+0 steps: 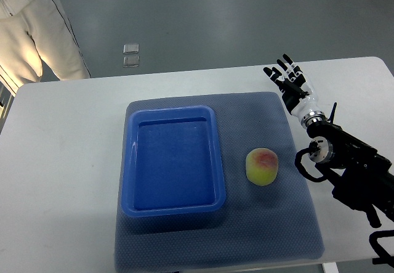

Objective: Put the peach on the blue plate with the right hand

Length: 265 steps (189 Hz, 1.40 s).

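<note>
A yellow-green peach point(262, 166) with a red blush lies on the grey mat, just right of the blue plate point(172, 209), a deep rectangular tray with nothing in it. My right hand point(288, 79) hovers over the mat's far right corner, well beyond the peach and a little to its right. Its fingers are spread and hold nothing. The black forearm runs from the hand down to the picture's right edge. The left arm does not show.
A grey mat point(271, 224) covers the middle of the white table point(61, 180). A person in white clothes point(31, 26) stands at the table's far left corner. The table's far edge runs just behind my right hand.
</note>
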Available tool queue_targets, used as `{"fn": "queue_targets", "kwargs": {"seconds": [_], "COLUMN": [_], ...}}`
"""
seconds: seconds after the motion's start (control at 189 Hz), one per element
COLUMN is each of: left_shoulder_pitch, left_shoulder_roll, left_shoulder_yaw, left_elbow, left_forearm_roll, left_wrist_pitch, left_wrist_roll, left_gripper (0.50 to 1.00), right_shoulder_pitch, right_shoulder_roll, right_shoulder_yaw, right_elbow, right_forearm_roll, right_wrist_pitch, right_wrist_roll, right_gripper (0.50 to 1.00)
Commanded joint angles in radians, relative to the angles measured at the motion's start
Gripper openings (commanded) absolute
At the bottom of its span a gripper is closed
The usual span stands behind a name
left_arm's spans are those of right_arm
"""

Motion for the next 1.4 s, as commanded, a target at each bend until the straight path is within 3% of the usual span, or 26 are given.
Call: {"fn": "queue_targets", "kwargs": {"seconds": [0.0, 1.161, 1.304, 1.394], "left_shoulder_pitch": [0.0, 0.0, 0.0, 0.0], "left_shoulder_roll": [0.0, 0.0, 0.0, 0.0], "left_shoulder_yaw": [0.001, -0.001, -0.001, -0.001], "left_elbow": [0.001, -0.001, -0.001, -0.001], "left_forearm_roll": [-0.001, 0.001, 0.001, 0.001], "left_wrist_pitch": [0.001, 0.0, 0.0, 0.001], "left_wrist_roll": [0.0, 0.0, 0.0, 0.0], "left_gripper": [1.0, 1.0, 1.0, 1.0], "right_shoulder_pitch": [0.0, -0.003, 0.003, 0.011], "right_shoulder_roll": [-0.001, -0.026, -0.061, -0.104], "right_shoulder_yaw": [-0.002, -0.008, -0.012, -0.025], "right_elbow": [0.0, 0.014, 0.015, 0.023], "right_forearm_roll": [-0.004, -0.019, -0.08, -0.312], "right_wrist_pitch": [-0.003, -0.015, -0.007, 0.013], "right_wrist_roll": [0.0, 0.008, 0.008, 0.008], "right_gripper": [0.93, 0.93, 0.93, 0.93]}}
